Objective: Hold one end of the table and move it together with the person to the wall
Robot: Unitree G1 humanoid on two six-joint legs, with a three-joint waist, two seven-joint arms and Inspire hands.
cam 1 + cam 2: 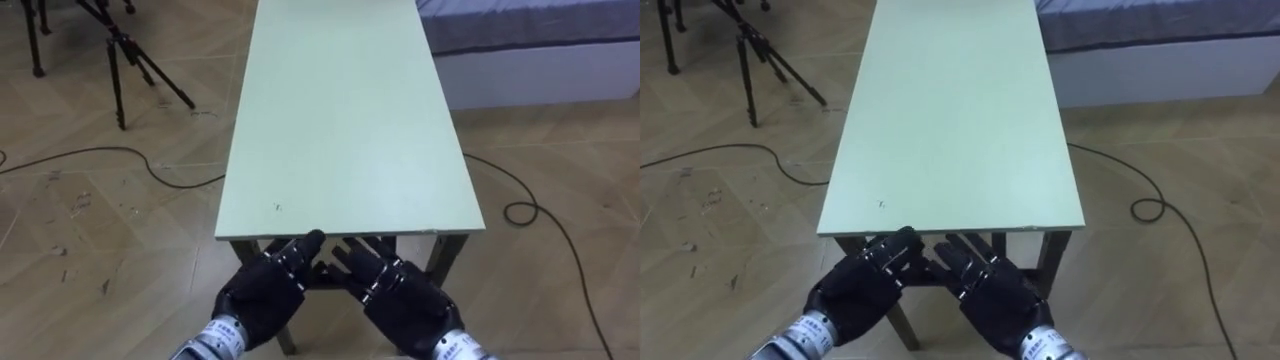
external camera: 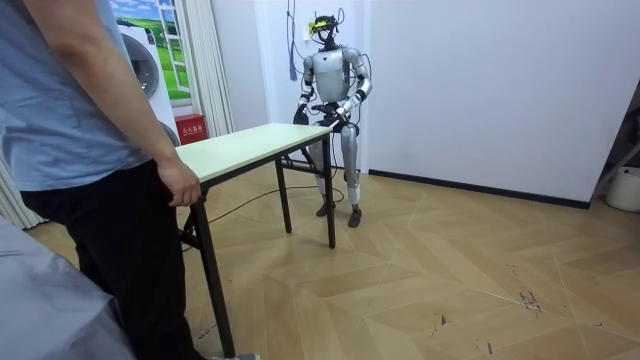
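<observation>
The bench (image 1: 340,120) stands between the robot and a person, whose hand (image 2: 180,185) holds the far end. The left hand (image 1: 262,295) and right hand (image 1: 405,300) are in front of the near edge, and I cannot tell whether their fingers grip it. An uneven lift could let that edge slip off, and the cable (image 1: 530,210) on the floor might snag a step.

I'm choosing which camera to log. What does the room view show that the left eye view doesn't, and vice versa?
Room view: a person in a blue shirt gripping the far end of the pale green rectangular table. Left eye view: a black tripod on the floor to the table's left. Both: that table, with the robot's left hand and right hand at its near end.
</observation>
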